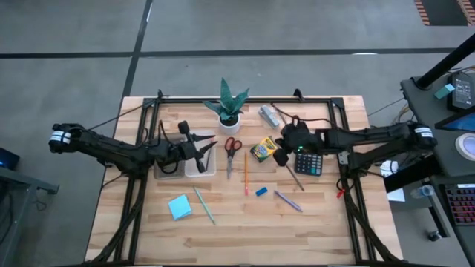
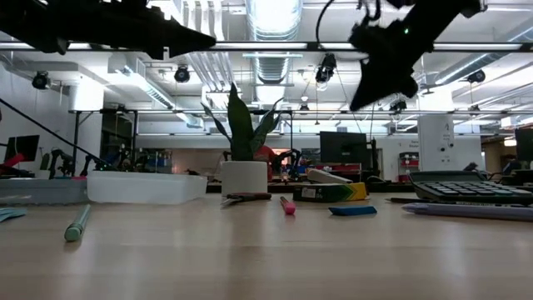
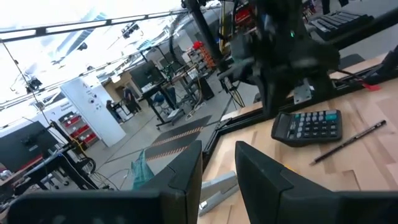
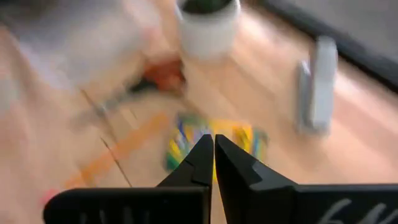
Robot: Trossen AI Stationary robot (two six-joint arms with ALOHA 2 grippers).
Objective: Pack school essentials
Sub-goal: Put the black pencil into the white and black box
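No legible writing shows on the crayon box (image 1: pixel 263 149) or calculator (image 1: pixel 308 164).

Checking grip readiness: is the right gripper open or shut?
Shut: the right gripper has its fingertips touching, holding nothing, above the crayon box.

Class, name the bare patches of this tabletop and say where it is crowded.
Bare: the front edge below the notepad and purple pen; the left side beside the tray. Crowded: the middle, around the scissors, crayon box and calculator.
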